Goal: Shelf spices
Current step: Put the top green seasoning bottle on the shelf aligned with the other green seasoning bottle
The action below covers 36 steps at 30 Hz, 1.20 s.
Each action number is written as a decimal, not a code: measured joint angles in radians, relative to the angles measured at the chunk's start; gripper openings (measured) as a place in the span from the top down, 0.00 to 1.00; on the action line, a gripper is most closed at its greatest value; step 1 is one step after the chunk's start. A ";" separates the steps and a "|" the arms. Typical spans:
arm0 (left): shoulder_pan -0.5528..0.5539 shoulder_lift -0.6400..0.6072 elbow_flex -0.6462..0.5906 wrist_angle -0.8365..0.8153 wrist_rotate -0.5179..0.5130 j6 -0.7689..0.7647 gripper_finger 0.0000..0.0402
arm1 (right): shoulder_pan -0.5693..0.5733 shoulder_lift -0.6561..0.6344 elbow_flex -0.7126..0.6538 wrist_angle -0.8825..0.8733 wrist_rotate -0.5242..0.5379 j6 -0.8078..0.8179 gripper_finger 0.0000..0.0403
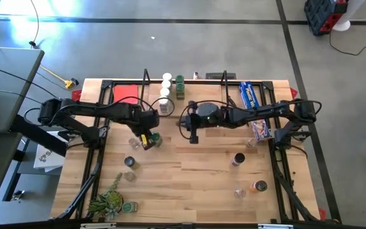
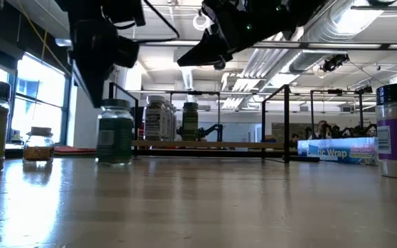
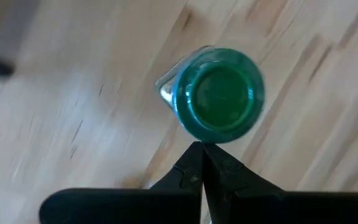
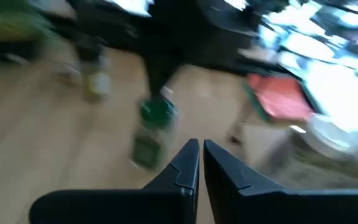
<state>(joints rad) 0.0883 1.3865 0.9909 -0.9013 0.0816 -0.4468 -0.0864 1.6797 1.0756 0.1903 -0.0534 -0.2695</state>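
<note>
A green-lidded spice jar [image 3: 219,102] stands upright on the wooden table [image 1: 189,184], left of the middle [image 1: 157,138]. My left gripper [image 3: 201,148] points down, shut, with its tips at the lid's rim [image 1: 147,141]. My right gripper [image 4: 201,147] is shut and holds nothing; it hangs in the air over the table's middle [image 1: 193,136], in front of the shelf [image 1: 186,95]. Several spices stand on the shelf's board [image 1: 166,80], [image 1: 180,86], also seen in the low view [image 2: 157,118]. My left gripper comes from above, pointing down, its shut fingertips [image 3: 191,158] at the edge of the jar's green lid [image 3: 211,138]. Whether they touch the lid I cannot tell. The jar stands upright on its base on the table.
Loose jars stand on the table at left [image 1: 130,161], [image 1: 129,176] and right [image 1: 237,159], [image 1: 259,186]. A long blue box [image 1: 254,108] lies at the right, a red square [image 1: 126,94] at the far left, and a green plant [image 1: 110,200] at the near left corner.
</note>
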 joint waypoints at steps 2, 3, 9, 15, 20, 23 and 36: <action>0.000 0.000 0.000 0.044 -0.003 0.011 1.00 | -0.033 -0.001 -0.060 0.121 -0.156 0.030 0.96; -0.001 0.000 0.000 0.055 -0.004 0.013 1.00 | -0.050 -0.001 -0.098 0.201 -0.236 0.061 0.96; -0.031 -0.004 0.000 0.055 -0.065 0.039 1.00 | -0.127 -0.002 -0.343 0.936 -0.479 0.337 0.96; -0.059 -0.039 0.000 0.060 -0.164 0.049 1.00 | -0.156 -0.013 -0.470 1.379 -0.472 0.509 0.96; -0.077 -0.051 0.000 0.074 -0.215 0.059 1.00 | -0.140 -0.023 -0.442 1.380 -0.477 0.524 0.96; -0.091 -0.050 0.000 0.068 -0.214 0.075 1.00 | -0.131 -0.023 -0.413 1.381 -0.481 0.524 0.96; -0.145 -0.109 -0.059 0.025 -0.225 0.033 1.00 | -0.172 -0.025 -0.292 0.976 -0.527 0.696 0.96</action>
<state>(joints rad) -0.0563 1.2779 0.9322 -0.8761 -0.1434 -0.4135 -0.2588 1.6547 0.7831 1.1667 -0.5804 0.4265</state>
